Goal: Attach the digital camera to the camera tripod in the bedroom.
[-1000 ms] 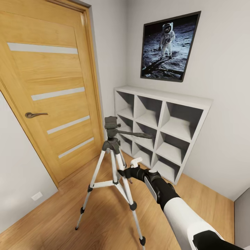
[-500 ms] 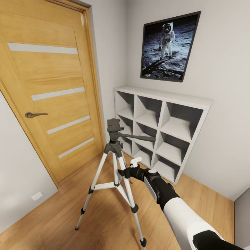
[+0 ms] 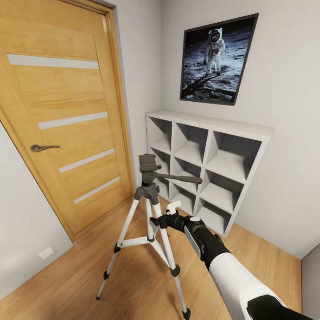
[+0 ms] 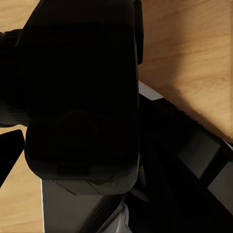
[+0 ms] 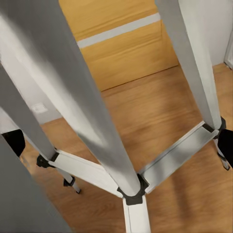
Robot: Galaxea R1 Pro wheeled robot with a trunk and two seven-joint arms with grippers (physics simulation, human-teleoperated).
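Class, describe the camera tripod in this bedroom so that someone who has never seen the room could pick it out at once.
Start at the tall oak door with frosted strips and the white cube shelf unit under the framed astronaut poster. On the light wood plank floor between them stands the camera tripod. Nothing else there has three thin silver legs, black joints and a black head with a long pan handle.

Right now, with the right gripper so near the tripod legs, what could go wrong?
1. The right gripper sits against the camera tripod; a careless push could tip or slide it on the floor.
2. The tripod's pan handle points toward the white shelves; if the tripod turns or leans, it could strike them.
3. The digital camera shows large and dark before the left wrist camera, making alignment harder to judge.
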